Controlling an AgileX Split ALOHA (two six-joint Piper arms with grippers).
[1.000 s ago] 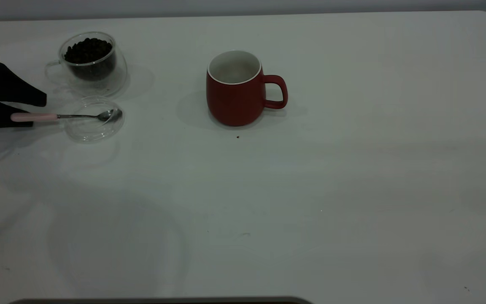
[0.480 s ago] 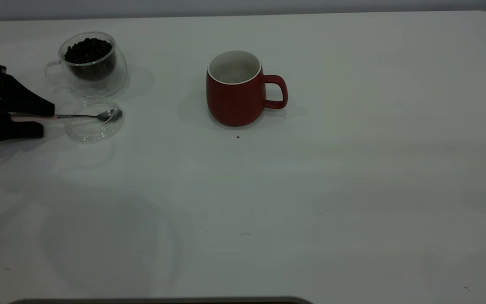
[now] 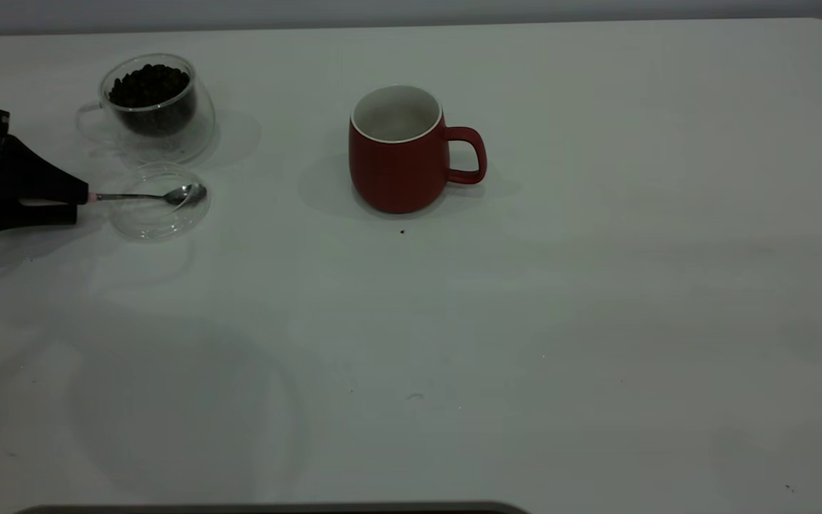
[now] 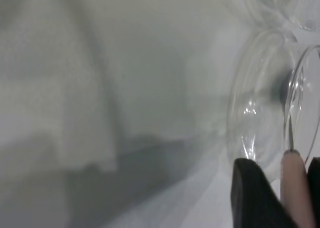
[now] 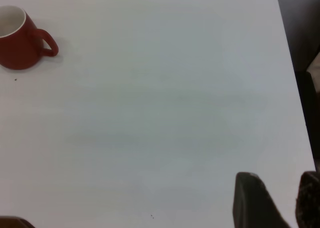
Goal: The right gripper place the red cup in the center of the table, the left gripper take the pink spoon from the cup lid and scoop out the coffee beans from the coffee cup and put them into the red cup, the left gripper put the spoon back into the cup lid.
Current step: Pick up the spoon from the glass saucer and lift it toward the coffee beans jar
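The red cup (image 3: 397, 150) already stands empty mid-table. The pink spoon (image 3: 147, 195) lies with its bowl in the cup lid (image 3: 158, 221), the left gripper (image 3: 61, 198) closing around its handle. Scooping beans from the coffee cup (image 3: 152, 103) remains; the right gripper (image 5: 275, 200) is parked, fingers slightly apart.

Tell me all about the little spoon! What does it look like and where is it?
The spoon has a thin shiny metal stem and bowl and a pale pink handle. It lies nearly flat, its bowl resting in the clear glass lid near the table's left edge, just in front of the glass cup of coffee beans. The left gripper is closing around the pink handle, hiding most of it; the wrist view shows it between the black fingers.
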